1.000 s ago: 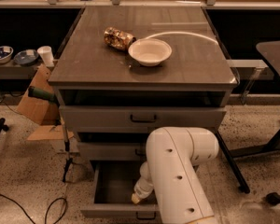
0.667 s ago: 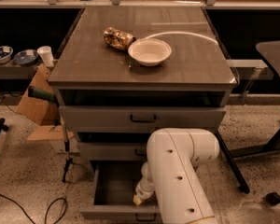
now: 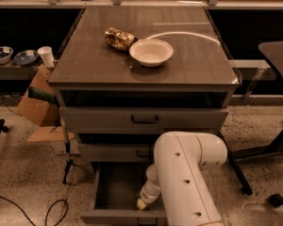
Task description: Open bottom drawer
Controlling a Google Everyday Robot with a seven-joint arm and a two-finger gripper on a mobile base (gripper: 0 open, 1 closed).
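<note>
The grey cabinet (image 3: 85,74) has three drawers. The bottom drawer (image 3: 114,191) stands pulled out toward me, its plain grey interior showing and its front edge (image 3: 108,216) at the bottom of the view. My white arm (image 3: 186,173) reaches down in front of it. My gripper (image 3: 142,204) is low at the drawer's front right, just inside the front edge, visible to the left of the arm. The drawer's handle is partly visible. The top drawer (image 3: 141,119) and the middle drawer (image 3: 113,152) are shut.
A white bowl (image 3: 151,52) and a crumpled snack bag (image 3: 119,37) lie on the cabinet top. A cardboard box (image 3: 35,105) stands at the left. A cable (image 3: 52,211) lies on the floor. Chair legs (image 3: 264,149) stand at the right.
The gripper has moved slightly toward me, and the bottom drawer's front has come out a little further with it.
</note>
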